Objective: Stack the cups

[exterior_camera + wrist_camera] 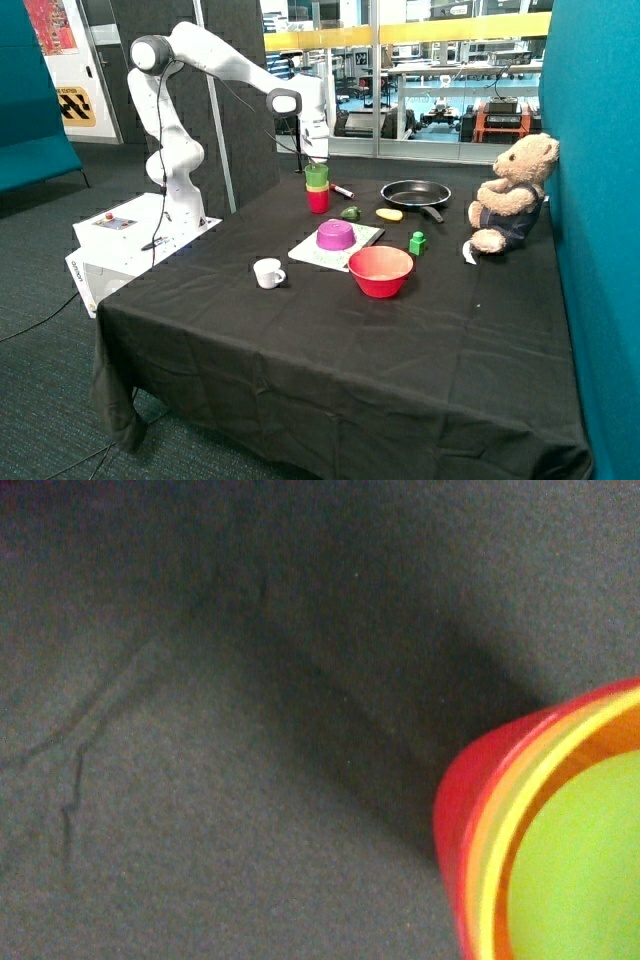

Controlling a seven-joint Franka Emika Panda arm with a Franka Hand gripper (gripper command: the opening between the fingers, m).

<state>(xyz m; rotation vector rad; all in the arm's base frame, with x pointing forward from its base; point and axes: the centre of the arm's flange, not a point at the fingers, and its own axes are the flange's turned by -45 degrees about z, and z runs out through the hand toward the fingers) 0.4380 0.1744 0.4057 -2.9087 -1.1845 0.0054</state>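
Whether the fingers are parted or closed cannot be told; they are seen at the rim of the green cup. The green cup is nested in the yellow cup, of which only a band shows, and both are seated in the red cup, upright on the table near the marker. In the wrist view, the three nested rims are seen against the black cloth.
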